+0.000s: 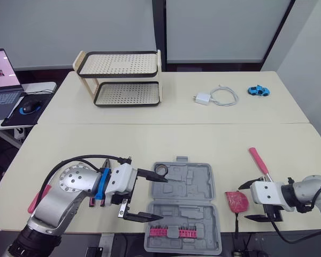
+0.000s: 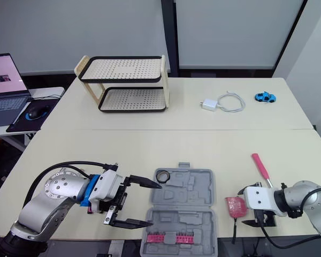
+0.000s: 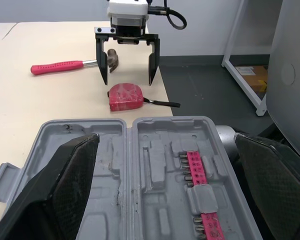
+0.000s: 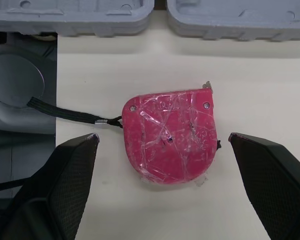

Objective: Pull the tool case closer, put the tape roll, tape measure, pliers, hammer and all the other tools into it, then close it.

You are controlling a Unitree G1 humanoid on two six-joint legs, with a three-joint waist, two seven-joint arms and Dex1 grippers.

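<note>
The grey tool case [image 1: 184, 209] lies open at the table's near edge, with a strip of pink bits [image 1: 174, 231] in its front half. A black tape roll [image 1: 161, 171] sits in its back left corner. My left gripper [image 1: 161, 198] is open, and its fingers straddle the case's left side. The red tape measure [image 4: 170, 135] lies on the table right of the case. My right gripper [image 1: 244, 202] is open just beside it, fingers pointing at it. The pink-handled hammer [image 1: 259, 160] lies behind the right gripper. A pink handle [image 1: 38, 199] pokes out by my left arm.
A two-tier perforated rack [image 1: 120, 80] stands at the back left. A white charger with cable [image 1: 203, 98] and a blue toy car [image 1: 258, 91] lie at the back right. A laptop [image 1: 0, 80] and a mouse [image 1: 29, 107] sit on a side table to the left.
</note>
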